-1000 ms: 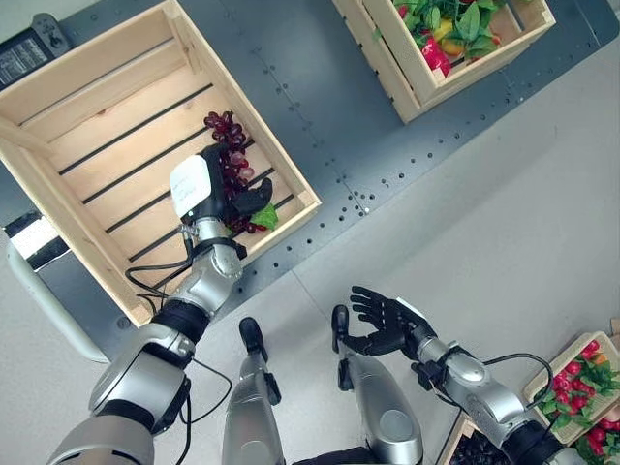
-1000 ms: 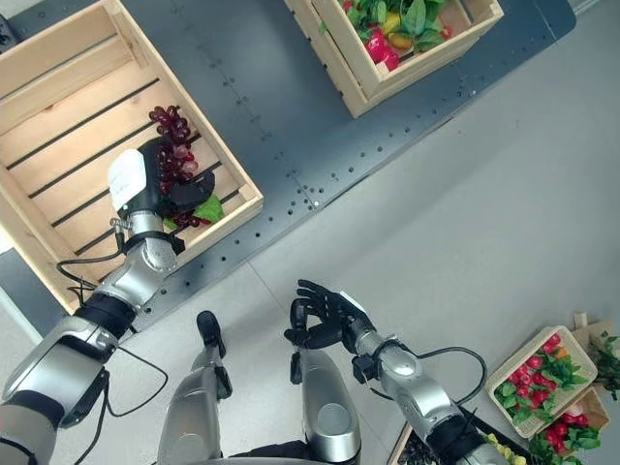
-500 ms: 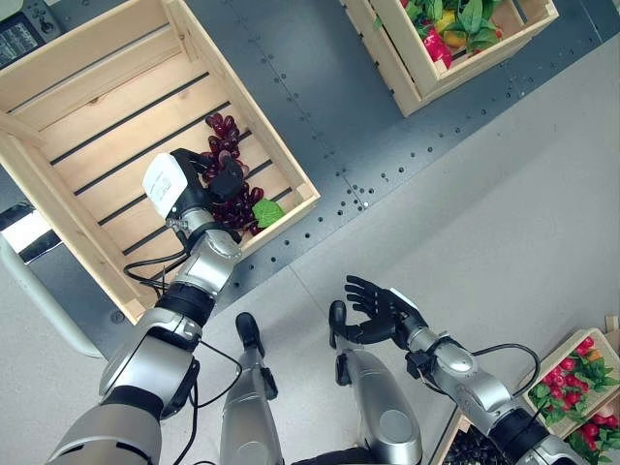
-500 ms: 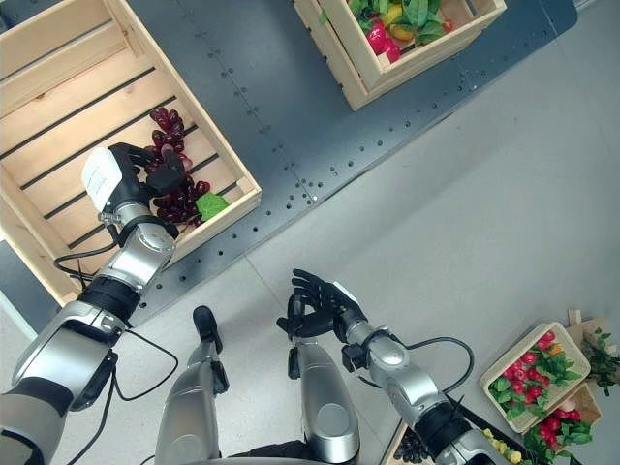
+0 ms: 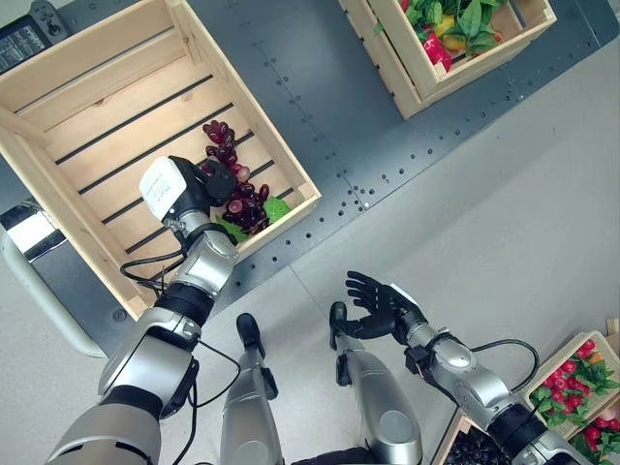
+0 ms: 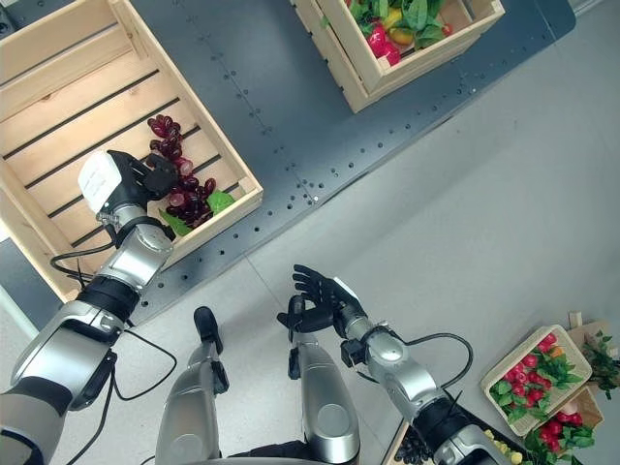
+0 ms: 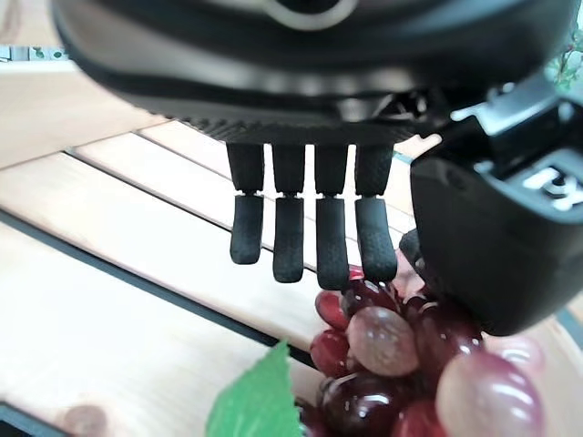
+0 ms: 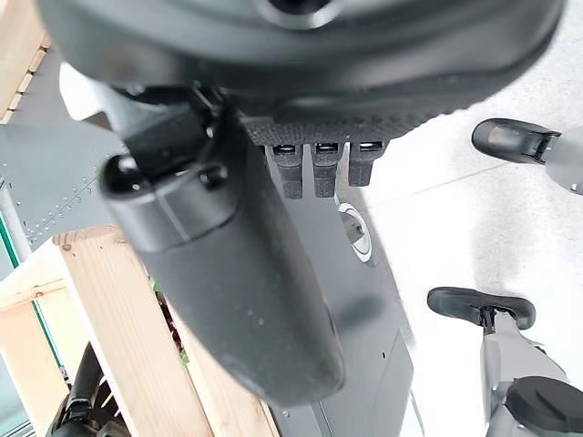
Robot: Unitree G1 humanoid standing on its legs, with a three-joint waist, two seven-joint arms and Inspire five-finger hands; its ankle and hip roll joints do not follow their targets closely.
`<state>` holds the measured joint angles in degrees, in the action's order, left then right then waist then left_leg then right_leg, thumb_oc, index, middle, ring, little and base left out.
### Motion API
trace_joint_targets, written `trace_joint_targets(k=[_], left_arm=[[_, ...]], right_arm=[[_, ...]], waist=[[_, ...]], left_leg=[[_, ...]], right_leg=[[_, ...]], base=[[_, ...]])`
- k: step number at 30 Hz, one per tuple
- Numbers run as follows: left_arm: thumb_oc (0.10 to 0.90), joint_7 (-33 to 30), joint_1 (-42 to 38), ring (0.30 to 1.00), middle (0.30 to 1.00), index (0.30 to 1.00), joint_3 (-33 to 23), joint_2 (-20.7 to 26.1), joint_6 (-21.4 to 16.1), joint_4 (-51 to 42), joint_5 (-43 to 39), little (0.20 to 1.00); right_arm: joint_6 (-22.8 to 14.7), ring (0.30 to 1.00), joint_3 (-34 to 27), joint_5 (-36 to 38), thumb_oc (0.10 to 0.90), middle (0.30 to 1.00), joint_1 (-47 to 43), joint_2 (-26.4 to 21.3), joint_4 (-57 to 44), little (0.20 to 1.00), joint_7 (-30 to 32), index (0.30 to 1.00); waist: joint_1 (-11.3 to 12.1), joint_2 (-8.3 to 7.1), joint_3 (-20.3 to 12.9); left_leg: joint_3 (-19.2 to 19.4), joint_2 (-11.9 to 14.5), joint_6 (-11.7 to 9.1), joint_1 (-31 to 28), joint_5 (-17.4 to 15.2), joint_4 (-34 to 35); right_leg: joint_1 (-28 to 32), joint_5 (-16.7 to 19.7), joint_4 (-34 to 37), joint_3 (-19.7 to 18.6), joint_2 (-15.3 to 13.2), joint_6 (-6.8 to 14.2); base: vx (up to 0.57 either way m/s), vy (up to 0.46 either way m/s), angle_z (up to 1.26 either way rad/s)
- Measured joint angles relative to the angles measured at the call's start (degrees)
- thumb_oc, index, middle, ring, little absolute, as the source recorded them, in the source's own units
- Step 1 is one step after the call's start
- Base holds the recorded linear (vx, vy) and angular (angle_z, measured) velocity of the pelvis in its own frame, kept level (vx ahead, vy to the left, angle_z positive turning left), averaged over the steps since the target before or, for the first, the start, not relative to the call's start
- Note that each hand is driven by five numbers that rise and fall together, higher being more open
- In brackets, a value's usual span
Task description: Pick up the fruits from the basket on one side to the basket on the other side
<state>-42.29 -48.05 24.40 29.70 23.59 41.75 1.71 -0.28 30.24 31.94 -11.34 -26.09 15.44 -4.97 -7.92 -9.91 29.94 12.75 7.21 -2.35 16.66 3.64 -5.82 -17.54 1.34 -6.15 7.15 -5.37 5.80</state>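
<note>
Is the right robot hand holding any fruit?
No, the right robot hand is spread open above the floor, holding nothing.

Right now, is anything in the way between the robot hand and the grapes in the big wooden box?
No, nothing visible is in the way. The left robot hand is right at the grapes inside the wooden crate, its curled fingers just above the bunch. The grapes lie on the crate's slats with a green leaf beside them.

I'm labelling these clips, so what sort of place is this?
Probably a lab or mock produce stall: wooden crates on a dark perforated metal platform above a grey floor. One holds grapes, another mixed produce, with small trays of red fruit nearby.
</note>
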Motion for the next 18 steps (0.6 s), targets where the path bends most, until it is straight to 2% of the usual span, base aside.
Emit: trace_joint_targets(k=[7,15,18], left_arm=[[0.400,-0.30,1.69,0.300,0.300,0.300,-0.18,0.14,-5.18,-0.32,0.42,0.300],[0.400,-3.76,10.75,0.300,0.300,0.300,-1.94,0.27,-17.02,-8.84,0.76,0.300],[0.400,-5.41,14.09,0.300,0.300,0.300,-4.54,0.18,-19.79,-12.20,1.33,0.300]], right_arm=[[-0.01,0.900,0.00,-0.01,0.800,0.900,0.11,0.00,0.01,0.900,0.00,0.900],[-0.24,0.900,-0.20,-0.03,0.800,0.900,2.81,0.00,-0.01,0.900,-0.01,0.900],[-1.38,0.900,-0.28,-0.05,0.800,0.900,4.14,-0.01,-0.02,0.900,-0.01,0.900]], waist=[[0.45,0.12,0.05],[1.72,0.69,0.27],[2.52,0.96,0.36]], left_leg=[[-0.04,0.00,0.00,-0.12,0.00,-0.64],[-0.05,-0.08,0.02,-0.62,0.02,-0.71],[-0.10,-0.12,0.01,-1.93,0.04,-0.21]], right_leg=[[-0.03,-0.17,-0.96,-0.06,-0.15,-0.17],[0.26,-0.18,-1.22,-0.08,-0.30,-0.19],[1.21,-0.21,-1.15,-0.11,-0.32,-0.20]], base=[[0.00,0.000,0.00],[-0.01,0.000,0.00],[0.00,-0.003,-0.04]])
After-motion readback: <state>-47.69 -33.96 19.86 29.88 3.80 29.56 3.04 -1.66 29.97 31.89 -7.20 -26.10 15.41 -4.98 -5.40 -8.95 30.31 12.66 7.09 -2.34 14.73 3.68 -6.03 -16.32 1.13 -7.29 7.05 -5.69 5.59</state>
